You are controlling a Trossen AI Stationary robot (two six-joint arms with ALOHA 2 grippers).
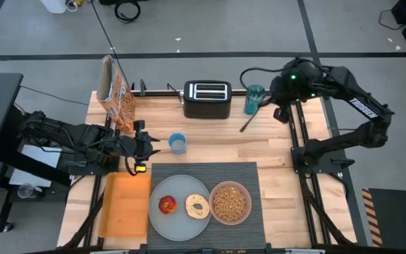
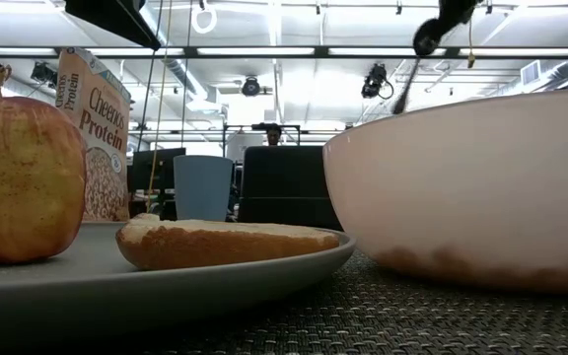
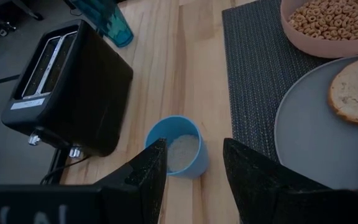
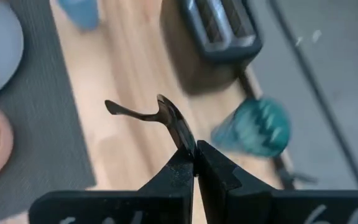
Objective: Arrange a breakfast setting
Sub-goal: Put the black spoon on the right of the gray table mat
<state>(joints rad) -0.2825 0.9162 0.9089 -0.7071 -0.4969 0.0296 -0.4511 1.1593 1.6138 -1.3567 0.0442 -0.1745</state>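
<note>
The right gripper (image 4: 194,163), fingers clamped on a dark metal spoon (image 4: 166,121), holds it above the desk (image 1: 273,144) near the toaster (image 1: 206,99) (left fingers (image 3: 148,171) apart). The orange cereal box (image 2: 95,128) reads "Cheerios Protein".

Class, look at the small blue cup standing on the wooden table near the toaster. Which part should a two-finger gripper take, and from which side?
Grip the blue cup across its round wall just under the rim, coming straight down from above. It stands upright and open-topped, and the toaster and placemat lie close by its sides.
</note>
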